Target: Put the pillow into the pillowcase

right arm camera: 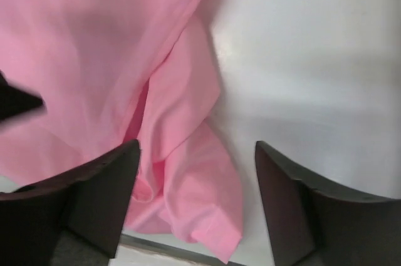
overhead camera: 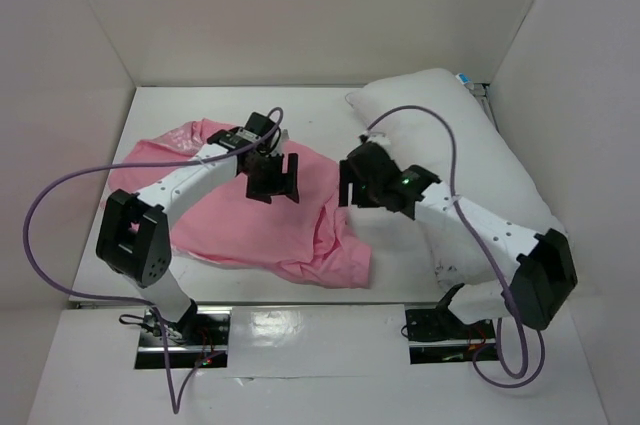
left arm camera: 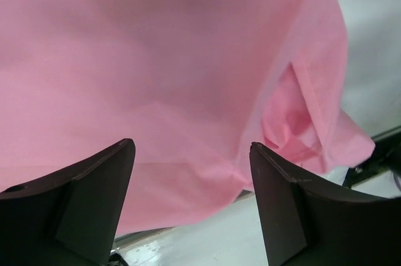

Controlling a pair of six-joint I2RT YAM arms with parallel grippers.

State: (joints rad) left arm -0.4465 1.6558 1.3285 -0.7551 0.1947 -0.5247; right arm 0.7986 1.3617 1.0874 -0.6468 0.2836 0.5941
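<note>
Left gripper (overhead camera: pixel 273 187) and right gripper (overhead camera: pixel 348 185) both hang spread and empty over the crumpled shiny pink satin pillowcase (overhead camera: pixel 270 240), its bunched edge nearest the right one, while the plump white pillow (overhead camera: pixel 470 140) stretches front-to-back farther right.

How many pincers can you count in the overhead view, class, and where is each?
2. The left pincer hangs open above the pink pillowcase; the right pincer is open over the pillowcase's right edge, beside the white pillow.
</note>
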